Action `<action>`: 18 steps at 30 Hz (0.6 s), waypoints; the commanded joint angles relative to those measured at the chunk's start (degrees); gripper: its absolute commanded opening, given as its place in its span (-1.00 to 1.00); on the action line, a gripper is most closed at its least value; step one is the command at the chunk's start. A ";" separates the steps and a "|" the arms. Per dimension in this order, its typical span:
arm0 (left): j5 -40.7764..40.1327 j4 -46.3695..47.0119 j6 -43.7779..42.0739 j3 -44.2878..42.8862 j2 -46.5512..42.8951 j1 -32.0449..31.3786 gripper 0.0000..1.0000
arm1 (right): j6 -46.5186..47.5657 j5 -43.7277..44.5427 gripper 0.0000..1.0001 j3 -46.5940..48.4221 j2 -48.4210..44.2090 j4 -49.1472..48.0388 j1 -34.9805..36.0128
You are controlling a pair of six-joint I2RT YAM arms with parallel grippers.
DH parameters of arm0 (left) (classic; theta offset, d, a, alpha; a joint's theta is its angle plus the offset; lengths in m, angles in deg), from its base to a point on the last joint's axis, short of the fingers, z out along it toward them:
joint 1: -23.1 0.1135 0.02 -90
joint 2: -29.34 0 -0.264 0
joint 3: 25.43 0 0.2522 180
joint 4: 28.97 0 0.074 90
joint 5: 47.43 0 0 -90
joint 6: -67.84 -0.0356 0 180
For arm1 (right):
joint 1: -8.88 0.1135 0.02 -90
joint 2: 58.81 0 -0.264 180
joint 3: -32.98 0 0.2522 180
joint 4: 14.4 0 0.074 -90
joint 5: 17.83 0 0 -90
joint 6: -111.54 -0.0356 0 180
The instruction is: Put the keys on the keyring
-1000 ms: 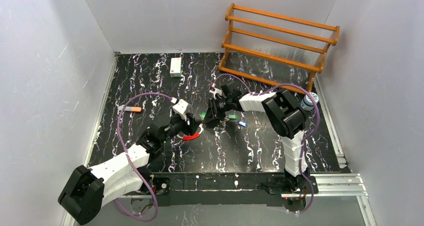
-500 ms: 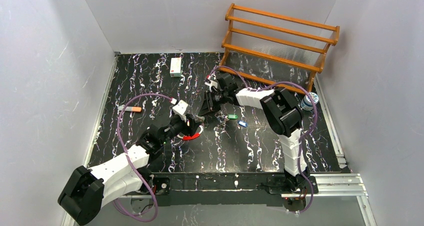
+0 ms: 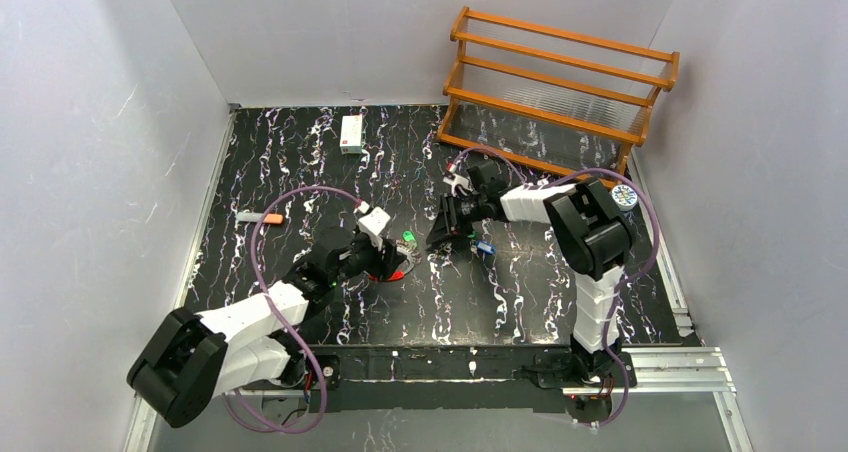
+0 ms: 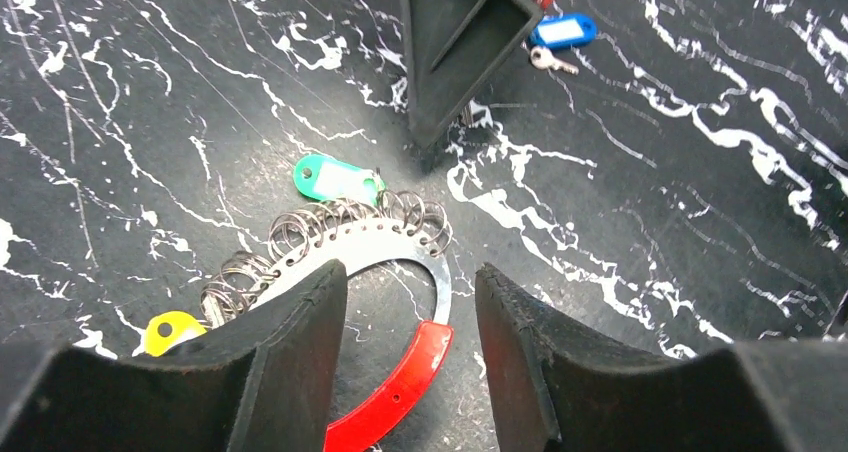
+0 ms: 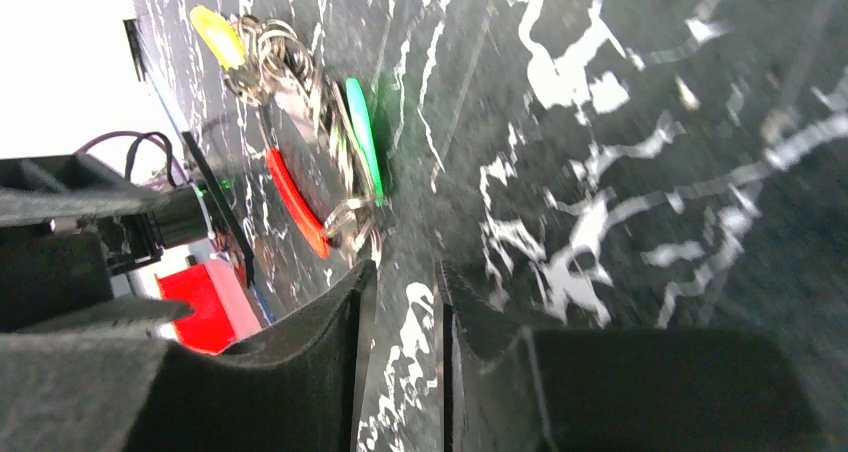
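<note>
Left fingers (image 4: 290, 362) are standing open and hovering over the keyring (image 4: 360, 234). The keyring's red segment (image 4: 400, 382) is showing in the gap between them, and nothing is being pinched. Right fingers (image 5: 300, 372) are sitting only narrowly parted with nothing between them, their tips pointing down at the tabletop (image 4: 650, 222) just beyond the keyring. The keyring is lying flat on the tabletop, its arc lined with small wire rings and a yellow tag (image 4: 172, 330) sitting at one end. The green-tagged key (image 4: 338, 180) is lying right against the keyring's small rings, on the side facing the right fingers; whether it is threaded on, I cannot tell. The blue-tagged key (image 4: 563, 32) is lying well apart from the keyring, past the right fingers.
</note>
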 commanded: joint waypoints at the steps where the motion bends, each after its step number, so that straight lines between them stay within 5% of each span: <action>1: 4.24 1.02 -6.31 -2.34 2.63 -0.34 -0.05 | 1.91 -0.67 -0.26 -3.18 -5.27 -1.99 -1.50; 9: 10.53 1.82 -16.61 -2.36 4.98 -2.41 -0.07 | 2.05 -2.18 -0.23 -3.54 -5.56 -2.10 -1.66; 18: 8.90 1.96 -28.95 0.11 4.66 -8.21 -0.07 | 0.45 -5.11 -0.25 -3.01 -2.15 -3.33 -0.24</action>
